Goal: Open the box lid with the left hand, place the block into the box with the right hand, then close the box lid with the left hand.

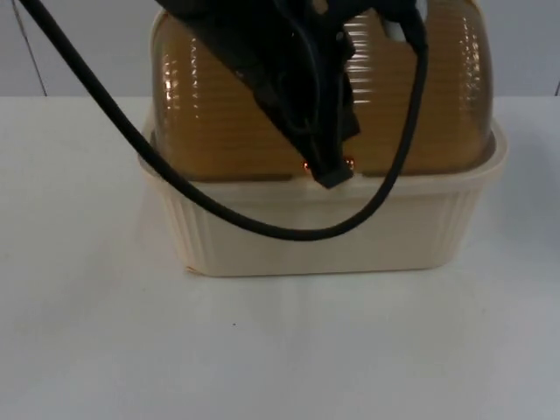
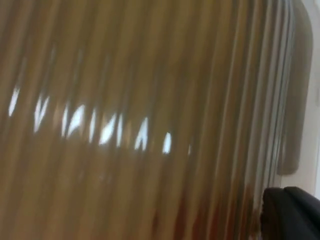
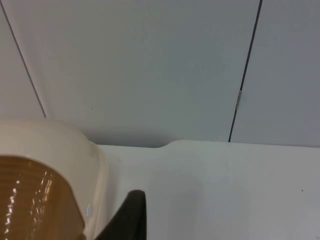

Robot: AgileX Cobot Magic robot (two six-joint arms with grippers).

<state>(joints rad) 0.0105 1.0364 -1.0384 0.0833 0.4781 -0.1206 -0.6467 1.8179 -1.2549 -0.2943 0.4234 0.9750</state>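
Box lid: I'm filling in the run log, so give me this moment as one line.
box lid: down on cream box | left end effector: at lid's front edge | right end effector: beside box | block: dimly seen through lid

The white table (image 1: 280,350) carries a single thing, a cream box (image 1: 319,232) with ribbed walls and a ribbed amber lid (image 1: 219,114) closed over it. The box stands toward the far side of the table, close to the grey partition wall (image 1: 70,44) behind it. Bare white surface stretches in front of the box and to both sides of it. In the right wrist view the table (image 3: 225,190) runs from the box (image 3: 55,145) to the wall (image 3: 140,65).
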